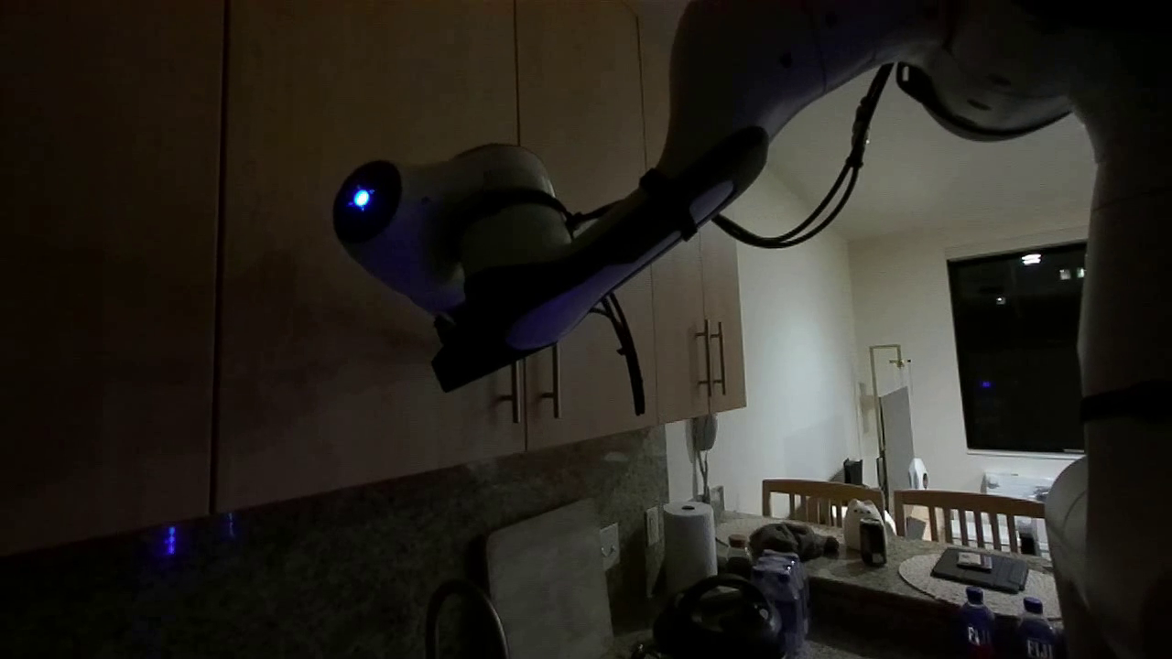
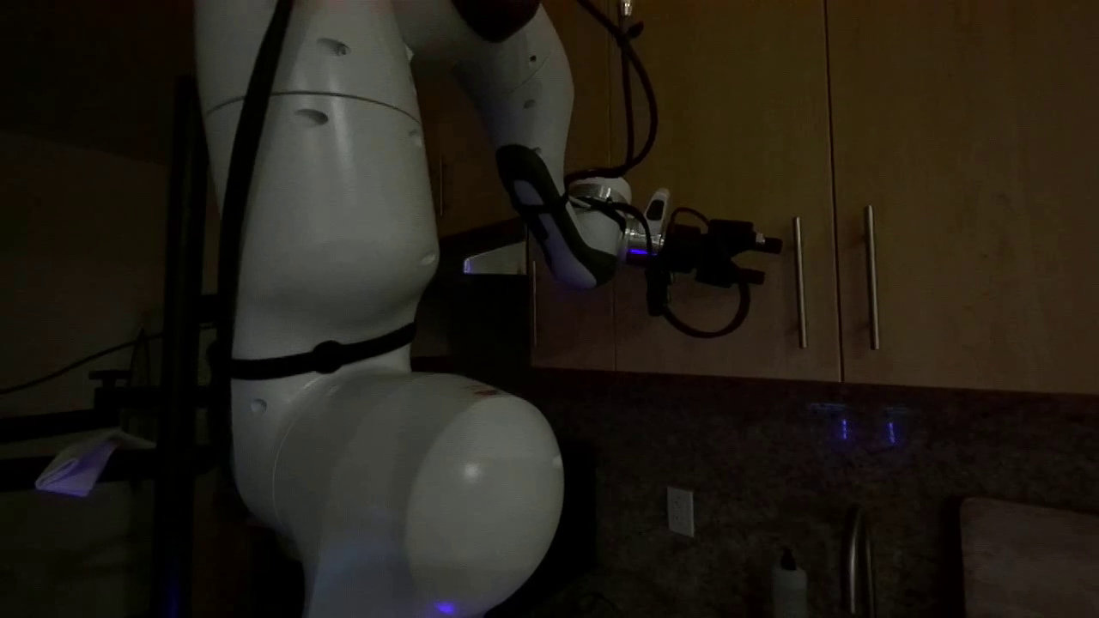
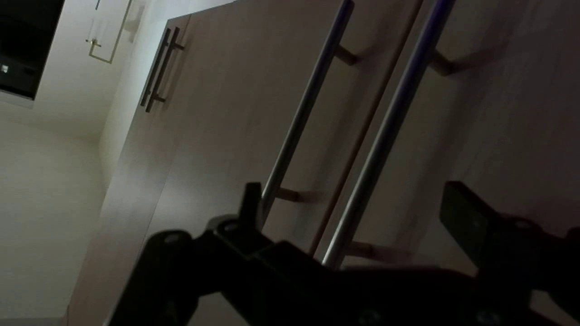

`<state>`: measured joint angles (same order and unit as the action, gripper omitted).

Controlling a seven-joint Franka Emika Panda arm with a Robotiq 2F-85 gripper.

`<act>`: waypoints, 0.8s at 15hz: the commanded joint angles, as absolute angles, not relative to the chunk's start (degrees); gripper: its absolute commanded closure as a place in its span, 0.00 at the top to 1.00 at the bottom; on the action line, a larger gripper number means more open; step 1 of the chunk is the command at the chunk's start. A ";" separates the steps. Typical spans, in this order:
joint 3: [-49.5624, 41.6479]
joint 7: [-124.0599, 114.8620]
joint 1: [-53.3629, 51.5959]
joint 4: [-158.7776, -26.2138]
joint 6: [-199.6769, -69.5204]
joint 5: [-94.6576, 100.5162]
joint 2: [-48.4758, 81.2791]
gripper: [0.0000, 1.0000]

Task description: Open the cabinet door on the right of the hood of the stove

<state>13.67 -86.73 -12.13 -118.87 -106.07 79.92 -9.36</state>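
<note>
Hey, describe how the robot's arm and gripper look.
The arm is white and rounded, with dark forearm panels, black straps and loops of black cable. A blue light glows on a round dark cap. The gripper is black and angular, with two blunt fingers.

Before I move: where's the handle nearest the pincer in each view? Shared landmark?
In an exterior view: handle just below-left of centre, partly behind the arm.
In an exterior view: handle right of centre, just right of the pincer.
Wrist view: handle slanting from the top edge, right of centre.
Landmark: neighbouring handle, right of it in both exterior views, left in wrist view.
</note>
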 commanded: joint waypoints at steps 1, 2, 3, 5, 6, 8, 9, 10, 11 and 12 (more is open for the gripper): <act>14.39 -88.80 -12.35 -115.93 -101.61 81.68 -5.85 1.00; 14.43 -88.95 -12.46 -115.40 -100.82 81.57 -5.23 1.00; 14.48 -89.45 -12.57 -114.88 -99.91 81.35 -4.43 1.00; 14.73 -91.21 -12.79 -113.76 -97.43 81.53 -2.74 1.00; 14.76 -91.92 -12.91 -113.41 -96.80 81.28 -2.09 1.00; 14.81 -93.24 -13.19 -112.64 -95.13 81.15 -0.85 1.00; 14.77 -93.67 -13.35 -112.26 -94.40 80.95 -0.46 1.00; 14.74 -94.15 -13.53 -111.87 -93.56 81.01 0.07 1.00; 14.74 -94.80 -13.69 -111.30 -92.68 80.98 0.65 1.00; 14.78 -95.37 -13.83 -110.91 -91.61 80.90 1.10 1.00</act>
<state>14.54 -92.94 -13.19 -112.90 -95.09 80.09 -0.84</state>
